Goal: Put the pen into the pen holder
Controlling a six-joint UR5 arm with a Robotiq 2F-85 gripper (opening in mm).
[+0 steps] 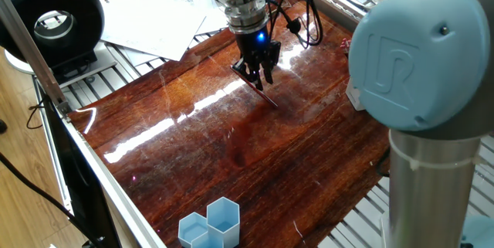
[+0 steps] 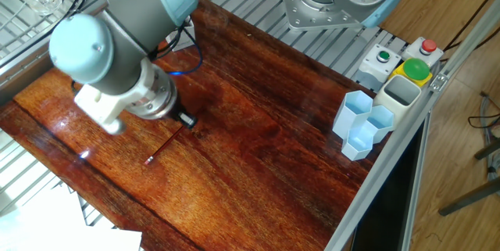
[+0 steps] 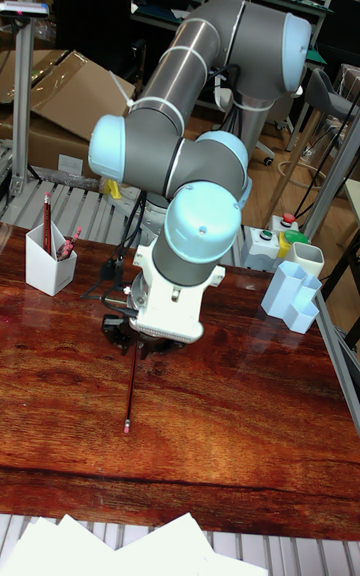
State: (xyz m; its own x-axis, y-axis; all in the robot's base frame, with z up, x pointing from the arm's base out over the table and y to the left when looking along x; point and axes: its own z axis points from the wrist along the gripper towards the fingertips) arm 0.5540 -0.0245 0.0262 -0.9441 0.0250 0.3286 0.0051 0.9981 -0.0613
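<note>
One UR5 arm (image 3: pixel 190 176), grey tubes with pale blue joint caps, bends down over a glossy brown wooden table (image 2: pixel 266 149). Sheets of white paper (image 1: pixel 154 20) lie past the table's edge on the metal slats. A cluster of light blue hexagonal cups (image 2: pixel 363 126) stands at one table edge, with a separate white cup beside it near a button box. At the opposite side, in the tall fixed view, the pen holder (image 3: pixel 48 258), a small white angular cup, stands on the table well apart from the arm and already contains two or three pencil-like items. The gripper (image 1: pixel 258 76) points down at the table surface, its black fingers (image 1: pixel 268 69) part open above one end of the pen (image 1: pixel 258 90). The pen is a thin dark red rod lying flat or nearly flat on the wood, its free end reaching away from the jaws (image 3: pixel 130 386). The fingers do not press on the pen.
</note>
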